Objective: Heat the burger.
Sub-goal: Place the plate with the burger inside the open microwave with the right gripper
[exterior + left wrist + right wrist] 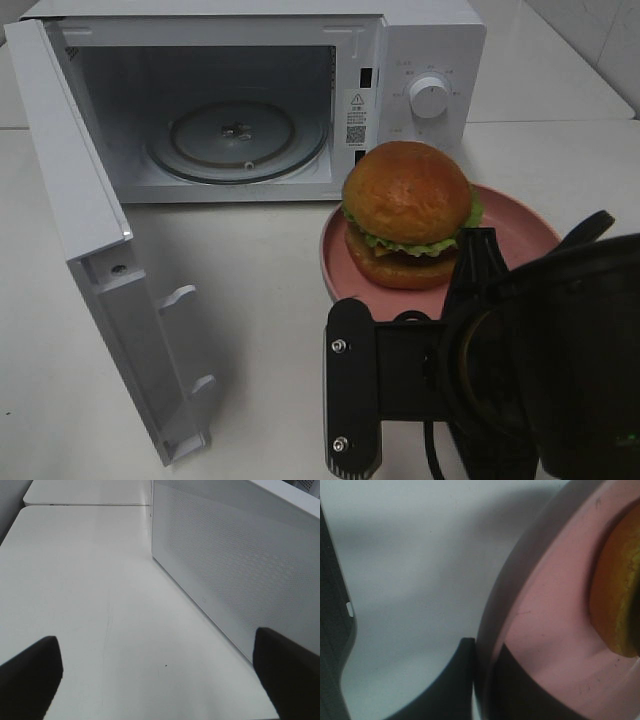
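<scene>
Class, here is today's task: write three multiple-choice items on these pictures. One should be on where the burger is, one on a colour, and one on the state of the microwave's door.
1. The burger sits: A inside the microwave; B on the plate; C on top of the microwave.
2. The plate is: A pink; B blue; C green.
3. The microwave's door is: A shut; B missing; C open.

Answers:
1 B: the bottom bun rests on the plate in front of the microwave.
2 A: the bare rim shows pink.
3 C: the door stands wide, so the glass tray inside shows.
</scene>
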`<state>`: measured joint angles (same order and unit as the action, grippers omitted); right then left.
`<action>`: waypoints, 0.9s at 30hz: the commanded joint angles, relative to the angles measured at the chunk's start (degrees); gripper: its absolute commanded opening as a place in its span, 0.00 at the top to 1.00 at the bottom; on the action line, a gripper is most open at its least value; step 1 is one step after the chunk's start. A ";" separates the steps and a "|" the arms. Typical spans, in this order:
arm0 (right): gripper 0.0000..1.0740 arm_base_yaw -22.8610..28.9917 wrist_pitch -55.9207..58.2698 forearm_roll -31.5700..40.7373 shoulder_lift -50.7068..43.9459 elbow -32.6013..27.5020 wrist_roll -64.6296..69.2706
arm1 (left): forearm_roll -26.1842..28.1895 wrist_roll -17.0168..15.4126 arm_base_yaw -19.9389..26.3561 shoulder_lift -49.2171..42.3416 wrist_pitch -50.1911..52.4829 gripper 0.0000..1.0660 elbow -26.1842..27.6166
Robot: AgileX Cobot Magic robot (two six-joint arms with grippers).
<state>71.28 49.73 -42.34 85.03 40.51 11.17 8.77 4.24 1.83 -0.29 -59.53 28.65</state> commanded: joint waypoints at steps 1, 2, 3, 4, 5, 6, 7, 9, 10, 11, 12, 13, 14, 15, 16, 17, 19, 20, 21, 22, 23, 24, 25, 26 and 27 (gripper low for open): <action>0.99 0.29 -1.20 -4.98 -0.69 0.29 -2.52 | 0.11 -0.23 0.23 -0.46 0.17 0.08 -0.23; 0.99 0.29 -1.66 -5.39 -0.69 0.29 -3.38 | 0.11 -0.23 0.23 -0.46 0.17 0.08 -0.23; 0.99 0.29 -2.64 -6.13 -0.69 0.29 -4.64 | 0.11 -0.23 0.23 -0.46 0.17 0.08 -0.23; 0.99 0.29 -2.64 -6.13 -0.69 0.29 -4.64 | 0.11 -0.23 0.23 -0.46 0.17 0.08 -0.23; 0.99 0.29 -3.15 -6.47 -0.69 0.29 -5.50 | 0.11 -0.23 0.23 -0.46 0.17 0.08 -0.23; 0.99 0.29 -3.95 -6.65 -0.69 0.29 -7.62 | 0.11 -0.23 0.23 -0.46 0.17 0.08 -0.23; 0.99 0.29 -3.95 -6.65 -0.69 0.29 -7.62 | 0.11 -0.23 0.23 -0.46 0.17 0.08 -0.23; 0.99 0.29 -4.93 -6.65 -0.69 0.29 -10.08 | 0.11 -0.23 0.23 -0.46 0.17 0.08 -0.23; 0.99 0.29 -5.33 -6.59 -0.69 0.29 -11.17 | 0.11 -0.23 0.23 -0.46 0.17 0.08 -0.23; 0.99 0.29 -6.19 -6.59 -0.69 0.29 -13.64 | 0.11 -0.23 0.23 -0.46 0.17 0.08 -0.23; 0.99 0.29 -6.19 -6.59 -0.69 0.29 -13.64 | 0.11 -0.23 0.23 -0.46 0.17 0.08 -0.23; 0.99 0.29 -6.53 -6.65 -0.69 0.29 -15.53 | 0.11 -0.23 0.23 -0.46 0.17 0.08 -0.23; 0.98 0.29 -6.59 -7.05 -0.69 0.29 -16.44 | 0.11 -0.23 0.23 -0.46 0.17 0.08 -0.23; 0.98 0.29 -6.59 -7.05 -0.69 0.29 -16.44 | 0.11 -0.23 0.23 -0.46 0.17 0.08 -0.23; 0.98 0.29 -5.67 -8.08 -0.69 0.29 -17.88 | 0.11 -0.23 0.23 -0.46 0.17 0.08 -0.23; 0.98 0.29 -5.67 -8.08 -0.69 0.29 -17.88 | 0.11 -0.23 0.23 -0.46 0.17 0.08 -0.23; 0.97 0.06 -5.96 -8.02 -0.69 0.29 -16.56 | 0.11 -0.23 0.23 -0.46 0.17 0.08 -0.23; 0.97 0.06 -5.96 -8.02 -0.69 0.29 -16.56 | 0.11 -0.23 0.23 -0.46 0.17 0.08 -0.23; 0.98 0.06 -7.51 -8.14 -0.69 0.29 -15.87 | 0.11 -0.23 0.23 -0.46 0.17 0.08 -0.23; 0.98 0.06 -7.51 -8.14 -0.69 0.29 -15.87 | 0.11 -0.23 0.23 -0.46 0.17 0.08 -0.23; 1.00 0.06 -9.40 -8.14 -0.69 0.29 -16.96 | 0.11 -0.23 0.23 -0.46 0.17 0.08 -0.23; 1.00 0.06 -10.20 -8.14 -0.69 0.29 -17.82 | 0.11 -0.23 0.23 -0.46 0.17 0.08 -0.23; 1.00 0.06 -10.20 -8.14 -0.69 0.29 -17.82 | 0.11 -0.23 0.23 -0.46 0.17 0.08 -0.23; 1.00 0.00 -12.09 -8.14 -0.69 0.29 -19.82 | 0.11 -0.23 0.23 -0.46 0.17 0.08 -0.23; 1.00 0.00 -12.09 -8.14 -0.69 0.29 -19.82 | 0.11 -0.23 0.23 -0.46 0.17 0.08 -0.23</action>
<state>71.22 39.08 -47.44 85.03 40.51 -7.91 8.77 4.24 1.83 -0.29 -59.53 28.65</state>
